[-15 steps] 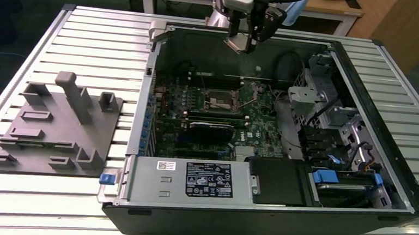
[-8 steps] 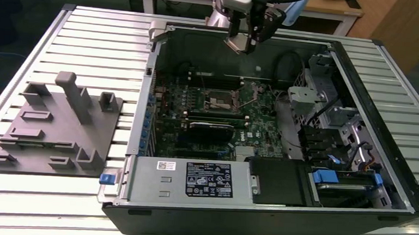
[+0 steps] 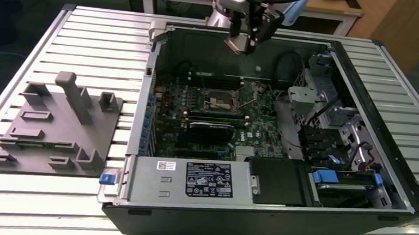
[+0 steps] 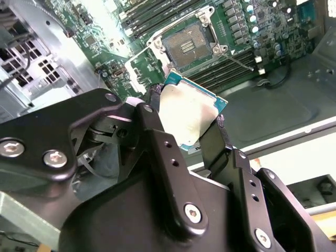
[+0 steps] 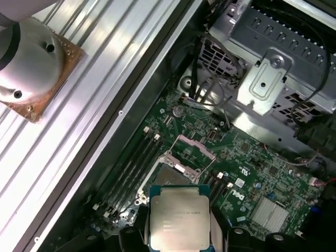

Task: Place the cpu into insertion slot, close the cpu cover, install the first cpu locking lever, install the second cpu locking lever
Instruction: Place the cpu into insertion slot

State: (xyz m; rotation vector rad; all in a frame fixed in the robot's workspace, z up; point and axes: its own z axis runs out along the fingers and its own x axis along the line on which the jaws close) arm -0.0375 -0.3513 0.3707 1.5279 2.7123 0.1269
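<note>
Gripper (image 4: 186,118) is clamped on the cpu (image 5: 180,216) by its edges, well above the uncovered insertion slot (image 4: 192,45) — keep the chip level, square it to the slot, and lower without force.

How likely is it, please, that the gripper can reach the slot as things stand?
Probably yes: the gripper, shut on the cpu, hangs above the open case; the cover is up and nothing lies over the slot.

Robotics lab/workshop: slotted alu surface (image 3: 90,34) w/ opened PC tower (image 3: 261,222), grey fixture plate (image 3: 48,140); wooden desks (image 3: 333,7) behind.
</note>
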